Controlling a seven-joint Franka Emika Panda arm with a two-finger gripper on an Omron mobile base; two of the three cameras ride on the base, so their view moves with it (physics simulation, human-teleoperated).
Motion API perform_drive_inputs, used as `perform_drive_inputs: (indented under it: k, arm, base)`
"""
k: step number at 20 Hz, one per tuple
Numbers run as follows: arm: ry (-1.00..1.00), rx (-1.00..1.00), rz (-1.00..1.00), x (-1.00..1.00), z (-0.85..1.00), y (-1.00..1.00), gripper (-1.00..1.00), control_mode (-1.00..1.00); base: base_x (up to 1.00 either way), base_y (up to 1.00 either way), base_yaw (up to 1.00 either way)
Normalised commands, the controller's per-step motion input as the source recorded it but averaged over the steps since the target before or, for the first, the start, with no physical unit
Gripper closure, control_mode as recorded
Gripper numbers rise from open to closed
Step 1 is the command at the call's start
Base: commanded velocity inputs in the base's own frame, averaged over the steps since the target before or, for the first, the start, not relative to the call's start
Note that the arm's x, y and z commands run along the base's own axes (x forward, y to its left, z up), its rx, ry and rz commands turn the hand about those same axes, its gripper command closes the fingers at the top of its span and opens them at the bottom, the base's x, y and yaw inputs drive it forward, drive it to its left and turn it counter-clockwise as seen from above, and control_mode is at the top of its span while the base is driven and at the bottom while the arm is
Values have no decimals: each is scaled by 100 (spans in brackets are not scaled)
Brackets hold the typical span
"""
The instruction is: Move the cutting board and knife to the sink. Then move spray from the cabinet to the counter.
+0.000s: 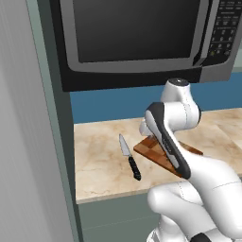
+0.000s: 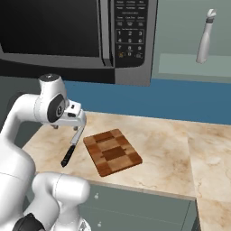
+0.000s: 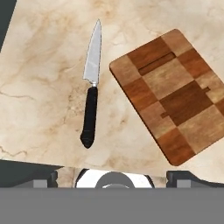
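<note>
The hand hangs released and empty above the table, apparently lining up a first pick, with the knife lying flat just left of the cutting board.

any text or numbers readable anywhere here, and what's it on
Microwave keypad, right base view: digits "1 2 3", "4 5 6", "7 8 9", then "0".
The keypad's other button labels: too small and blurred to read.
Microwave keypad in the left base view: all blurred.
Knife, cutting board, counter: no text.
</note>
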Motion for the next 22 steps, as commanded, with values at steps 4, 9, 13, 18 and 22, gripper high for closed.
perform_drive_inputs:
  k: [4,9,13,18,22]
  arm:
    - [0,1,0,-9,-46,34,-100,-100]
    - [1,2,0,-2,-40,32,-100,-100]
    - [1,4,0,0,-23,23,-100,-100]
    - [4,4,-3,0,-23,14,-100,-100]
    - [3,4,-5,0,-22,1,-100,-100]
  base:
    - [0,0,0]
    - [0,0,0]
    - [0,0,0]
    - [0,0,0]
    - [0,0,0]
